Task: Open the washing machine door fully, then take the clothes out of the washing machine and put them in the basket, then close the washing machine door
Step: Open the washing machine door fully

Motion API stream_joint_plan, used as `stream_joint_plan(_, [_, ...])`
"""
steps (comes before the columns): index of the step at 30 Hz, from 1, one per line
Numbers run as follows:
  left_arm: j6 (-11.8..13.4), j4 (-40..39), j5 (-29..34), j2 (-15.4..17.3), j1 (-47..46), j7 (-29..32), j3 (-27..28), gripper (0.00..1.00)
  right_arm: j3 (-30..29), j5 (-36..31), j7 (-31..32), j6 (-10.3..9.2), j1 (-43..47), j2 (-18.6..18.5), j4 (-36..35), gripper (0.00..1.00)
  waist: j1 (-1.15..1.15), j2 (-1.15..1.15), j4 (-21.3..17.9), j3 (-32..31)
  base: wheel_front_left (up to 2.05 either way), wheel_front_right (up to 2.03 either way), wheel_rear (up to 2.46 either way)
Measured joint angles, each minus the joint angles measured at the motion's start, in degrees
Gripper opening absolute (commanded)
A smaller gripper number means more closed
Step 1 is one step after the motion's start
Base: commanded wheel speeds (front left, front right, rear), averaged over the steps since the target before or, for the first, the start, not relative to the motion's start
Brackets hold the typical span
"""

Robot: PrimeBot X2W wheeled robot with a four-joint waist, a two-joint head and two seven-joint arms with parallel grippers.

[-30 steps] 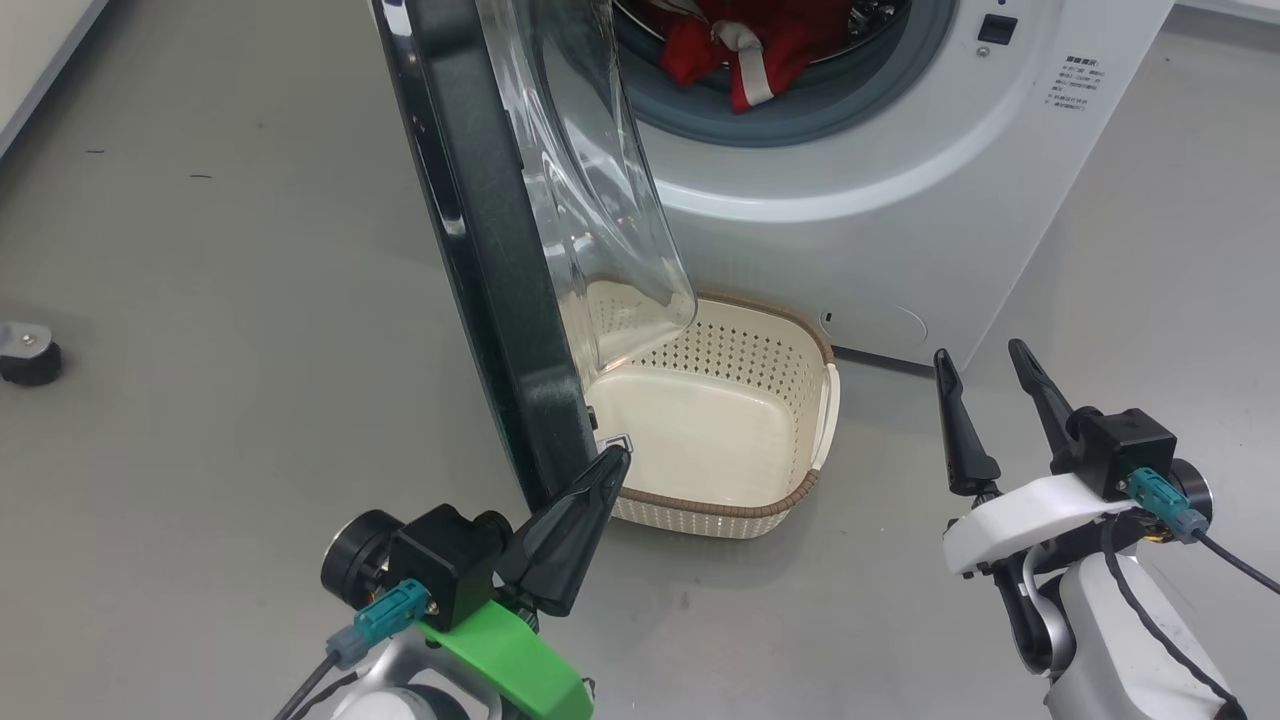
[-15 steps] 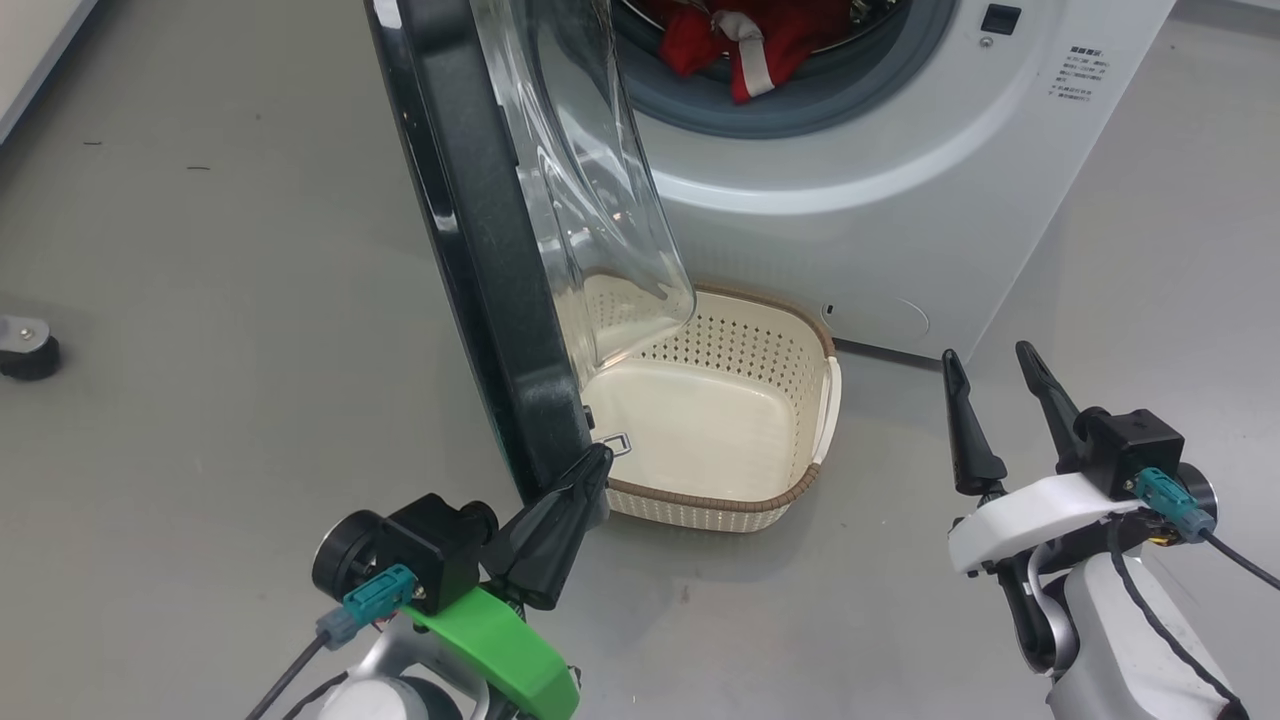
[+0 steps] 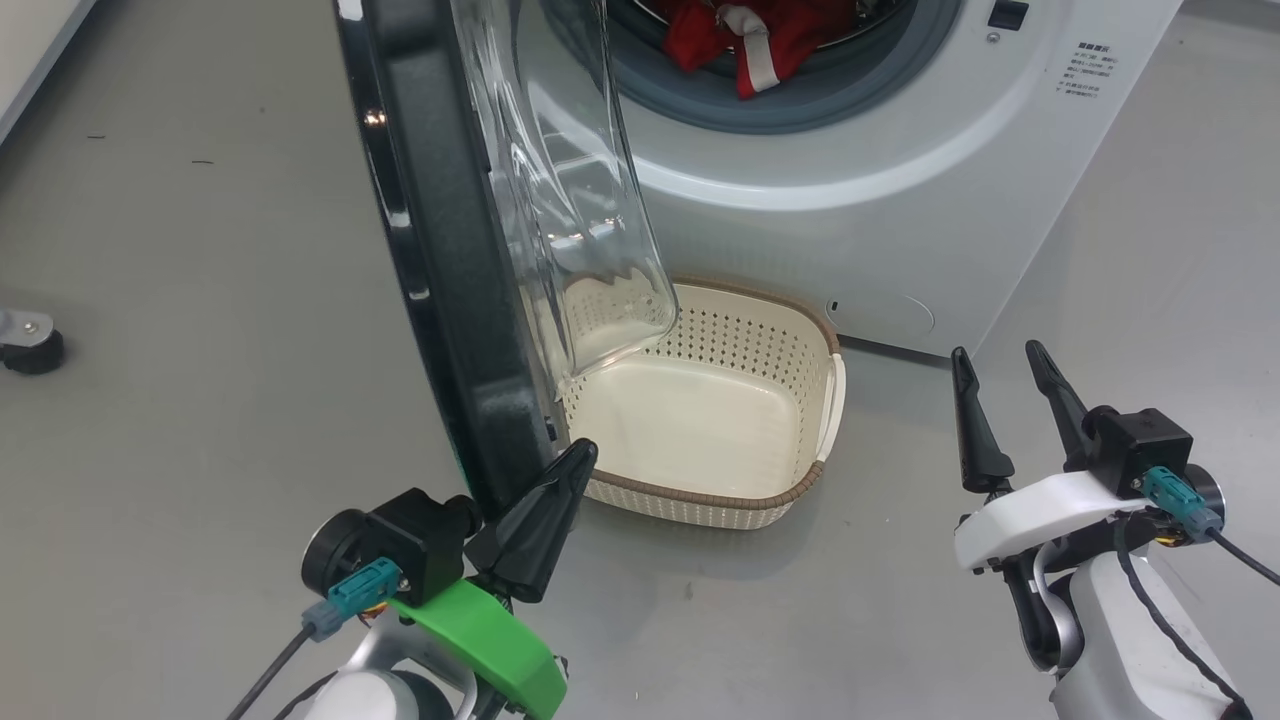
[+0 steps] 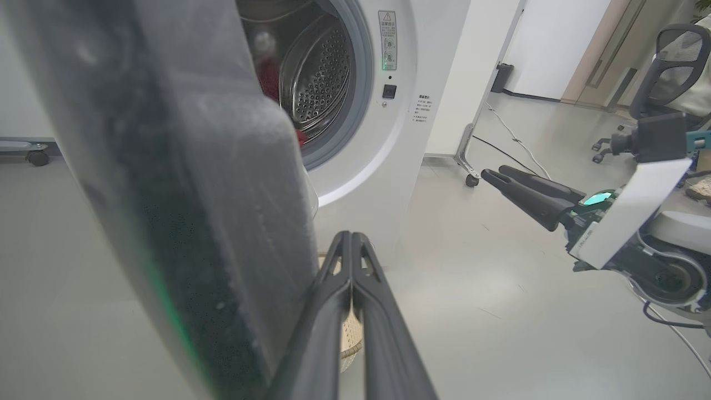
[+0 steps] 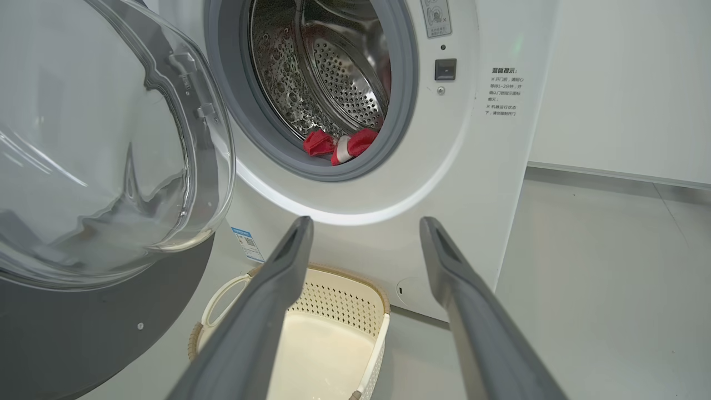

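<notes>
Washing machine door (image 3: 450, 280) stands partly open, its lower edge over the basket (image 3: 700, 500) on the floor before the washing machine (image 3: 850, 220). Clothes (image 3: 745, 40) lie in the drum mouth. Left gripper (image 3: 580, 452): 2 fingers pressed together, just beside the door's lower rim. Right gripper (image 3: 998, 350): fingers spread, holding nothing.

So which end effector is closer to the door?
Left. The left end effector, shut, sits right at the door's lower edge; the right end effector hangs open, apart, beyond the basket.
</notes>
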Motion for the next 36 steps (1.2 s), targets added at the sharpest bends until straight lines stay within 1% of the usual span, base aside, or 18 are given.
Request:
stream_joint_plan(7, [2.0, 1.3, -0.4, -0.2, 0.0, -1.2, 2.5, 0.0, -0.8, -0.3, 0.0, 0.11, 0.0, 0.1, 0.0, 1.0, 0.0, 0.0, 0.6, 0.4, 0.0, 0.0, 0.0])
stream_joint_plan(9, [2.6, 1.6, -0.3, -0.1, 0.0, -1.6, 3.5, 0.0, -0.8, -0.5, 0.0, 0.42, 0.0, 0.1, 0.0, 1.0, 0.0, 0.0, 0.7, 0.4, 0.0, 0.0, 0.0])
stream_joint_plan(10, [2.6, 1.6, -0.3, -0.1, 0.0, -1.6, 3.5, 0.0, -0.8, -0.5, 0.0, 0.42, 0.0, 0.1, 0.0, 1.0, 0.0, 0.0, 0.7, 0.4, 0.0, 0.0, 0.0])
stream_joint_plan(18, [5.6, 3.2, -0.5, 0.0, 0.3, -3.6, 7.6, 0.0, -1.3, -1.0, 0.0, 0.43, -0.1, 0.2, 0.1, 1.0, 0.0, 0.0, 1.0, 0.7, 0.0, 0.0, 0.0])
stream_joint_plan(21, [6.4, 3.7, -0.8, 0.1, 0.3, -4.3, 9.4, 0.0, -1.5, -1.1, 0.0, 0.44, -0.1, 0.4, 0.1, 1.0, 0.0, 0.0, 1.0, 0.8, 0.0, 0.0, 0.0])
stream_joint_plan(29, [7.1, 5.1, -0.9, 1.1, 0.2, -6.1, 13.4, 0.0, -2.1, -1.6, 0.0, 0.92, -0.1, 0.4, 0.1, 1.0, 0.0, 0.0, 1.2, 1.2, 0.0, 0.0, 0.0])
stream_joint_plan(36, [7.8, 7.0, -1.2, 1.8, -0.1, -7.9, 17.8, 0.0, -2.4, -2.2, 0.0, 0.93, -0.1, 0.4, 0.1, 1.0, 0.0, 0.0, 1.6, 1.6, 0.0, 0.0, 0.0])
